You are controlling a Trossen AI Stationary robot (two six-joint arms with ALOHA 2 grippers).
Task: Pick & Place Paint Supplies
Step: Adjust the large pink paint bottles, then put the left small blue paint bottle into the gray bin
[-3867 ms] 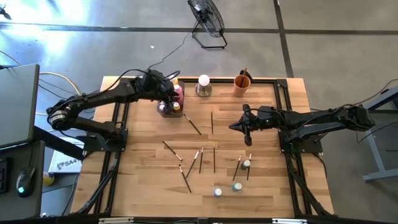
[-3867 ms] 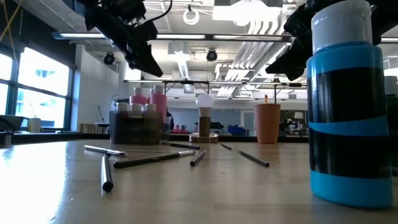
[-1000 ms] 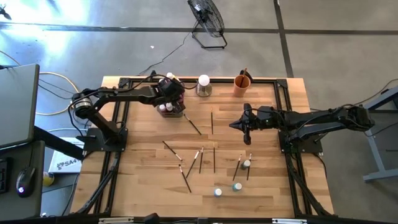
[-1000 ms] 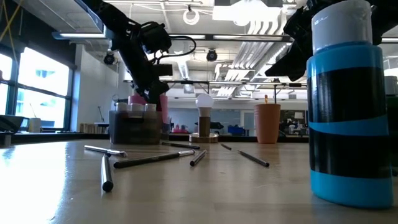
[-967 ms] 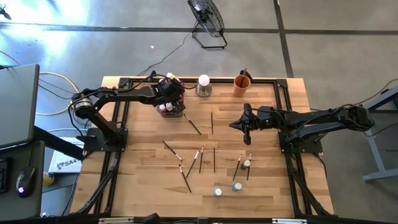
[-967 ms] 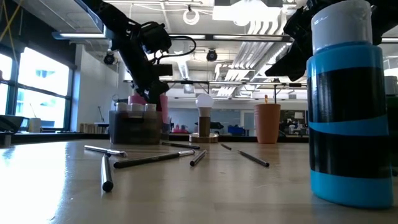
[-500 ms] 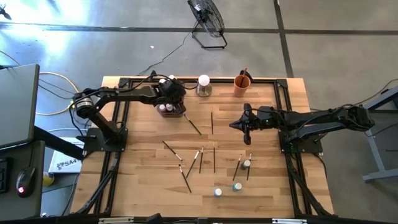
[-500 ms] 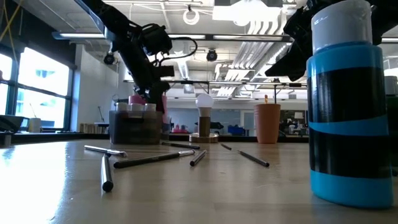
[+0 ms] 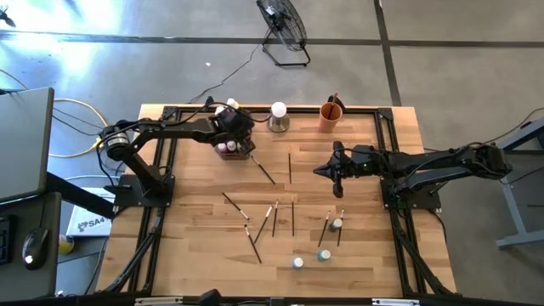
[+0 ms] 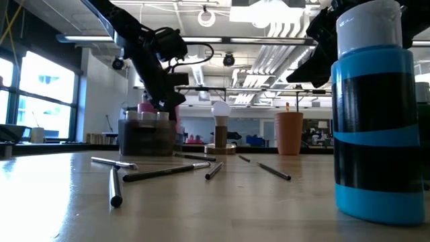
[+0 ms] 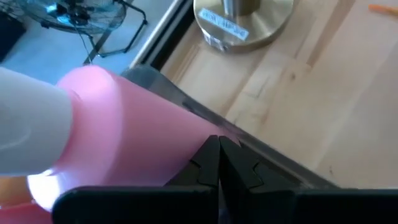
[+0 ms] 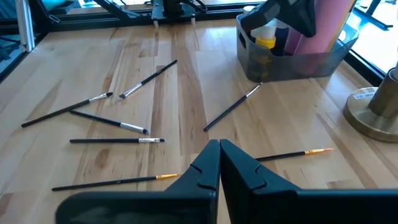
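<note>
- The left claw (image 9: 231,129) is seen over the grey tray (image 9: 237,154) at the tabletop's (image 9: 195,246) far edge, its fingers closed together against the pink bottle (image 11: 118,130) standing in the tray.
- The right claw (image 9: 337,170) is held above mid-tabletop, closed on nothing.
- Paintbrushes (image 9: 263,170) and small bottles (image 9: 337,223) are scattered over the tabletop.

left claw (image 9: 231,127) over grey tray (image 9: 235,150) | paintbrushes (image 9: 274,218) scattered mid-table
</note>
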